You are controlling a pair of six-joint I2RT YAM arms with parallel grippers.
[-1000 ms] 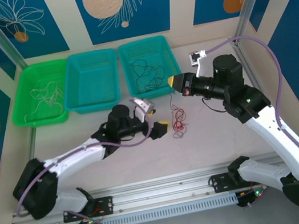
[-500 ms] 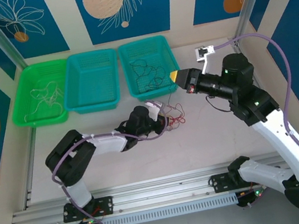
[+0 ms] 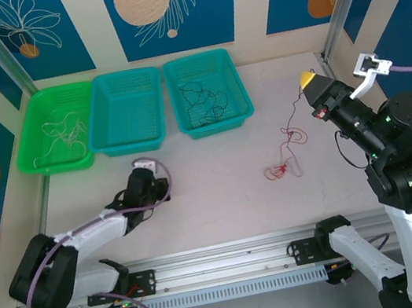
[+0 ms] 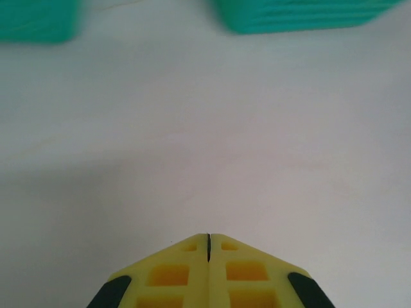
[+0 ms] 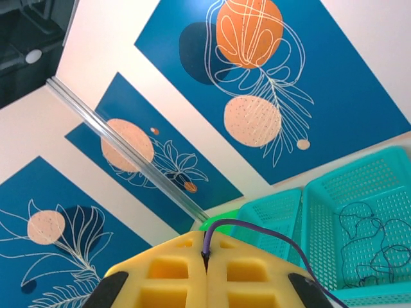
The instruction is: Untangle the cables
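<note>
On the pale matte surface (image 3: 199, 203), three stiff mesh plastic baskets line 10 to 12 o'clock: whitish cable (image 3: 59, 133) in the green basket (image 3: 61, 167), black cable (image 3: 205, 102) in the right teal basket (image 3: 217, 127). Right pincer (image 3: 307, 80), at 2 o'clock, pinches the red cable (image 3: 279, 170), whose limp tail pools at 4; left pincer (image 4: 209, 239) pressed together, empty. Hair-thin, near weightless, snag-prone: probably best gripped at a free end.

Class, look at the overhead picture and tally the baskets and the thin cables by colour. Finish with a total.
green basket: 1
teal baskets: 2
whitish cable: 1
black cable: 1
red cable: 1
Total: 6
</note>
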